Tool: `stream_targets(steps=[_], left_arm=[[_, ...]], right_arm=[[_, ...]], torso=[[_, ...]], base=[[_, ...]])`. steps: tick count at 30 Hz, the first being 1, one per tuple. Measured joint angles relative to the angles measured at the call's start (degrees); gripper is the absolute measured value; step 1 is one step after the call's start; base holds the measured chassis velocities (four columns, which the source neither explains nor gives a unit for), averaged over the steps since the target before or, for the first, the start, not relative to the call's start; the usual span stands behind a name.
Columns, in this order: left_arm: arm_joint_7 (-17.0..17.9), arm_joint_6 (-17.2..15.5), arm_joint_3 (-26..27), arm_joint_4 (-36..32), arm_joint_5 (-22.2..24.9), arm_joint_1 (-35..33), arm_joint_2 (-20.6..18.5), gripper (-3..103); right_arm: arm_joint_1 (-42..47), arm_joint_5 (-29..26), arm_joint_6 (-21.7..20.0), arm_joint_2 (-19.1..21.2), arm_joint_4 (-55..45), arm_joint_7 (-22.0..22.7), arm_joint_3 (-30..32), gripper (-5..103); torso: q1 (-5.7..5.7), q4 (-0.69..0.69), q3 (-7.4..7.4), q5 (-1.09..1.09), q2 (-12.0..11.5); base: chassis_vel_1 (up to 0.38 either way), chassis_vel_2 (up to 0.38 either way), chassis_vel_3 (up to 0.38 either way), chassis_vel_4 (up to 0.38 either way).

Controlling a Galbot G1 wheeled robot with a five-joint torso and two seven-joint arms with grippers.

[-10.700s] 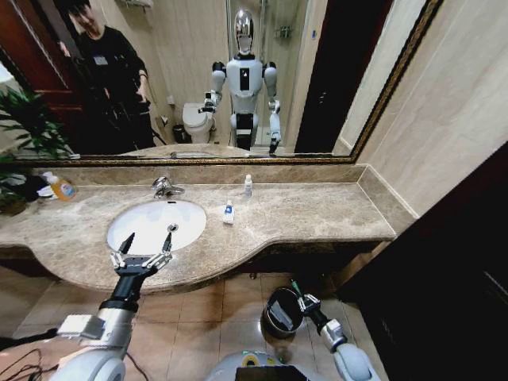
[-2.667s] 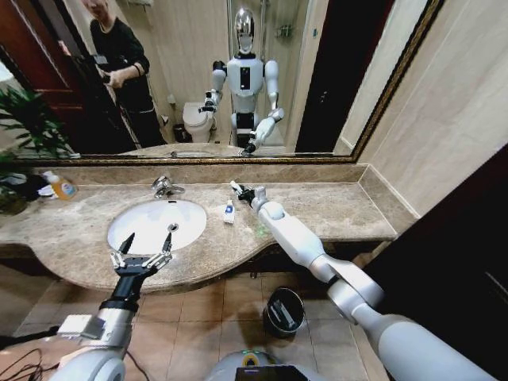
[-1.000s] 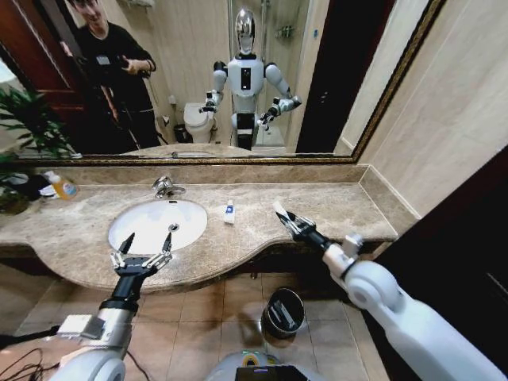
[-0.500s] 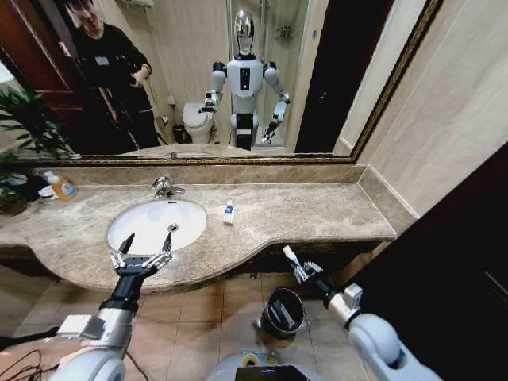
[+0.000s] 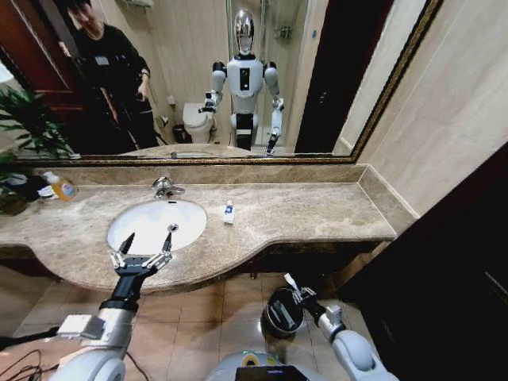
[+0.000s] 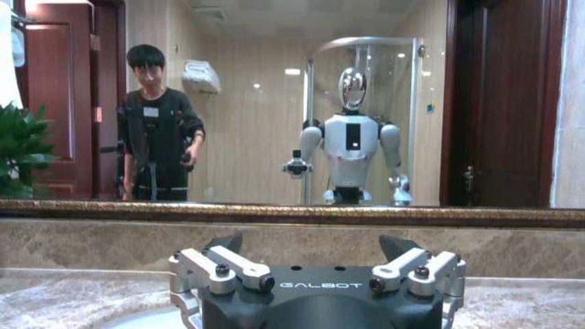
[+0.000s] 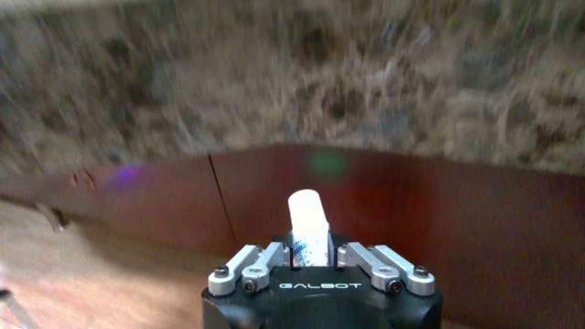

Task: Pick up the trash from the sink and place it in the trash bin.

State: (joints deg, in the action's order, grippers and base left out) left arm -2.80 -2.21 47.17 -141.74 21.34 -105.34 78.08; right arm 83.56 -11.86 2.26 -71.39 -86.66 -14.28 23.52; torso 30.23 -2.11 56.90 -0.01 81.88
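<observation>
My right gripper (image 5: 296, 293) hangs low beside the counter front, just over the trash bin (image 5: 274, 321) on the floor. It is shut on a tiny white bottle (image 5: 289, 281), a piece of the trash. The right wrist view shows the bottle (image 7: 308, 223) standing up between the fingers (image 7: 262, 264). A white tube with a blue label (image 5: 228, 213) lies on the counter right of the sink (image 5: 151, 224). My left gripper (image 5: 147, 247) hovers open over the sink's front rim, and its spread fingers (image 6: 224, 244) hold nothing.
The chrome tap (image 5: 165, 187) stands behind the basin, and a yellow bottle (image 5: 62, 188) and a plant (image 5: 28, 127) sit at the far left. The beige marble counter (image 5: 317, 210) ends at a wall on the right. A wide mirror (image 5: 238, 79) runs along the back.
My right arm reached to the back of the counter, took the white bottle, and has swung down off the counter to the trash bin. The left arm has not moved.
</observation>
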Motion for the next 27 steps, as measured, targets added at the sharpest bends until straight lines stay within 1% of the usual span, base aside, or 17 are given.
stream_targets(steps=[2,3,4,7,11,17,18,20,22,23,24,25,26,27], left_arm=[[0.0,0.0,0.0,0.0,0.0,0.0,0.0,100],[0.0,0.0,0.0,0.0,0.0,0.0,0.0,100],[0.0,0.0,0.0,0.0,0.0,0.0,0.0,100],[0.0,0.0,0.0,0.0,0.0,0.0,0.0,100],[0.0,0.0,0.0,0.0,0.0,0.0,0.0,100],[0.0,0.0,0.0,0.0,0.0,0.0,0.0,100],[0.0,0.0,0.0,0.0,0.0,0.0,0.0,100],[0.0,0.0,0.0,0.0,0.0,0.0,0.0,100],[0.0,0.0,0.0,0.0,0.0,0.0,0.0,100],[0.0,0.0,0.0,0.0,0.0,0.0,0.0,100],[0.0,0.0,0.0,0.0,0.0,0.0,0.0,100],[0.0,0.0,0.0,0.0,0.0,0.0,0.0,100],[0.0,0.0,0.0,0.0,0.0,0.0,0.0,100],[0.0,0.0,0.0,0.0,0.0,0.0,0.0,100]], right_arm=[[-1.4,1.4,0.8,-0.8,3.0,0.0,-0.1,22],[-1.4,1.4,0.8,-0.8,3.0,0.0,-0.1,22],[-3.0,2.8,1.8,-2.0,6.7,0.0,-0.2,22],[-5.2,4.9,3.1,-3.4,11.8,-0.3,-0.1,22],[-7.3,6.1,4.2,-4.7,15.5,-1.2,0.0,22],[-8.4,6.7,4.9,-5.2,17.9,-1.9,0.3,22],[-8.5,7.2,4.9,-5.2,18.2,-2.3,0.4,19],[-8.4,7.4,4.9,-5.1,18.6,-2.5,0.5,28],[-8.4,7.4,5.0,-5.1,18.8,-2.5,0.5,28],[-8.4,7.4,5.2,-5.1,19.0,-2.5,0.5,39],[-8.3,7.4,5.3,-5.0,19.1,-2.5,0.5,44],[-8.3,7.4,5.3,-5.0,19.1,-2.5,0.5,44],[-8.2,7.5,5.4,-5.1,19.2,-2.5,0.4,49],[-8.1,7.7,5.5,-5.1,19.3,-2.5,0.3,49]], torso=[[0.0,0.0,0.0,0.0,0.0],[0.0,0.0,0.0,0.0,0.0],[0.0,0.0,0.0,0.0,0.0],[0.0,0.0,0.0,0.0,0.0],[0.0,0.0,0.0,0.0,0.0],[0.0,0.0,0.0,0.0,0.0],[0.0,0.0,0.0,0.0,0.0],[0.0,0.0,0.0,0.0,0.0],[0.0,0.0,0.0,0.0,0.0],[0.0,0.0,0.0,0.01,0.0],[0.0,0.0,0.0,0.0,0.0],[0.0,0.0,0.0,0.0,0.0],[0.0,0.0,0.0,0.0,0.0],[0.0,0.0,0.0,0.0,0.0]], base=[[0.0,0.0,0.0,0.0],[0.0,0.0,0.0,0.0],[0.0,0.0,0.0,0.0],[0.0,0.0,0.0,0.0],[0.0,0.0,0.0,0.0],[0.0,0.0,0.0,0.0],[0.0,0.0,0.0,0.0],[0.0,0.0,0.0,0.0],[0.0,0.0,0.0,0.0],[0.0,0.0,0.0,0.0],[0.0,0.0,0.0,0.0],[0.0,0.0,0.0,0.0],[0.0,0.0,0.0,0.0],[0.0,0.0,0.0,0.0]])
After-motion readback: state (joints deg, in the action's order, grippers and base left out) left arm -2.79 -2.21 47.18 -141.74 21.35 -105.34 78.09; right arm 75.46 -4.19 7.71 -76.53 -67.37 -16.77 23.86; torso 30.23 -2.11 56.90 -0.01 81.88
